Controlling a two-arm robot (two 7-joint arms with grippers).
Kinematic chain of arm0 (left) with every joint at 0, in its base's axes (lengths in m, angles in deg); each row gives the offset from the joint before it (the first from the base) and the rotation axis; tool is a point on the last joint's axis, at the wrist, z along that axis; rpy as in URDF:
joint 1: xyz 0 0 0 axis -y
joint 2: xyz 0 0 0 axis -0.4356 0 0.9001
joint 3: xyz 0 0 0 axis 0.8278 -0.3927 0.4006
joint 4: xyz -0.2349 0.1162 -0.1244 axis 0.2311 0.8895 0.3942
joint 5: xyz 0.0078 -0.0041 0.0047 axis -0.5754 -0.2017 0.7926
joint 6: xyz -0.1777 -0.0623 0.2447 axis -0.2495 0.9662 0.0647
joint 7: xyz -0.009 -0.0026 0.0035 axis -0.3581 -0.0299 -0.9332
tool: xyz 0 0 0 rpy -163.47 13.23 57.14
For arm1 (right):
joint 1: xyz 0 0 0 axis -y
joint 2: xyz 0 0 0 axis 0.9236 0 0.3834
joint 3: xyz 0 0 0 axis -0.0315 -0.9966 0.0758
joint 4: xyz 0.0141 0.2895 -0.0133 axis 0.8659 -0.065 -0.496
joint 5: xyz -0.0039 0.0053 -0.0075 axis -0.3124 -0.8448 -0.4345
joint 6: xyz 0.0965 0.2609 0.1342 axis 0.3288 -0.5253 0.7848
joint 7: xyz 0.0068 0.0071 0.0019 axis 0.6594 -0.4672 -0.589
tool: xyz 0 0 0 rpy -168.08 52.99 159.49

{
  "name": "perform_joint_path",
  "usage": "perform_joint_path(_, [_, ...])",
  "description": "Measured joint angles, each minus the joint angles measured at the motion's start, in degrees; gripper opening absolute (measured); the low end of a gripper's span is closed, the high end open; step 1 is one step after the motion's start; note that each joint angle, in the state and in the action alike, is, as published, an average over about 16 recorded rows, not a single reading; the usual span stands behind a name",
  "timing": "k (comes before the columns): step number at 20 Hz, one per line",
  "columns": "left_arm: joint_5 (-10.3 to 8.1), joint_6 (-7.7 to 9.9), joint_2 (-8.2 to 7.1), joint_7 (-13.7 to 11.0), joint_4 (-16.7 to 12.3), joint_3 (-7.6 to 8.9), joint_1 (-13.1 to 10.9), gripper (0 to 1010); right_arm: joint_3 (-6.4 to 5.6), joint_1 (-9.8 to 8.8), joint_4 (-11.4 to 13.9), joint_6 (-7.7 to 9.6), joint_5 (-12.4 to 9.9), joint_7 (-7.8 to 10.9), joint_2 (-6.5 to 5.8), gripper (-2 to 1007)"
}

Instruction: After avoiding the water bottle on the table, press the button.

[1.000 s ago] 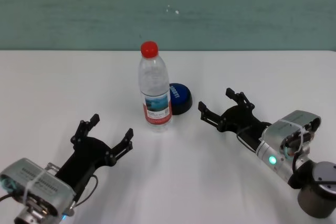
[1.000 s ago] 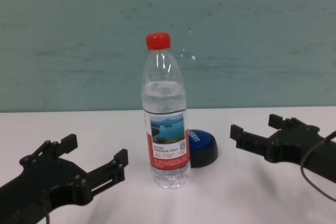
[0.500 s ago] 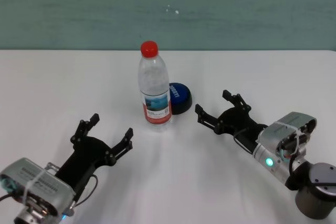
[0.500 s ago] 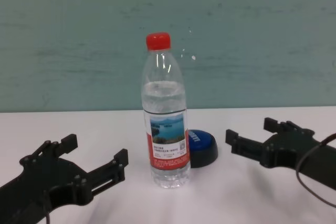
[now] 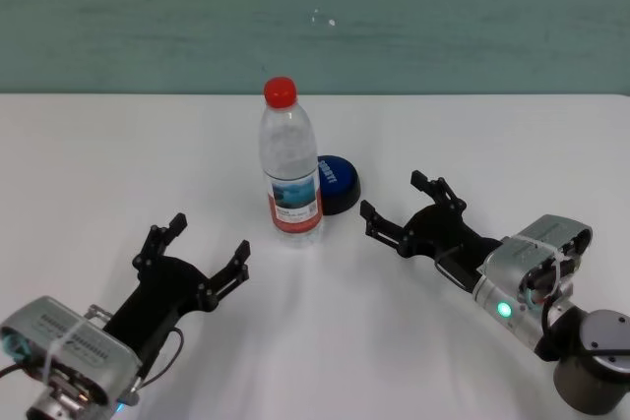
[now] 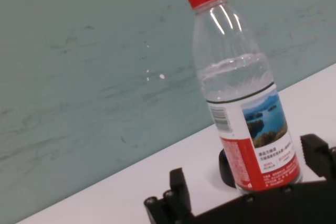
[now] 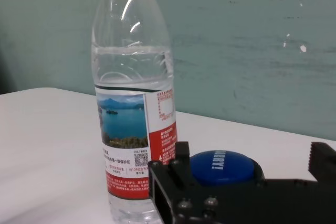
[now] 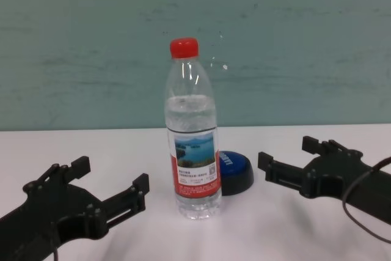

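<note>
STATUS: button unpressed | blue dome button on black base (image 5: 336, 182) just behind-right of upright clear red-capped water bottle (image 5: 289, 165) on white worktop (image 5: 89, 164) | right gripper (image 5: 402, 209) jaws open, near button, apart | left gripper (image 5: 196, 246) jaws open, parked near-left | REMAINING: pass bottle, press.

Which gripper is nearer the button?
Right. The right gripper, open, sits just to the button's right, slightly nearer the robot. The left gripper, open, is farther off, beyond the bottle to its left.
</note>
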Motion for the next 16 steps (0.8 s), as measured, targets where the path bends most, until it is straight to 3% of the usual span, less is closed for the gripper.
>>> perform_joint_path(16, [0.0, 0.0, 0.0, 0.0, 0.0, 0.0, 0.0, 1000, -0.07, -0.12, 0.05, -0.53, -0.01, 0.15, -0.05, 1004])
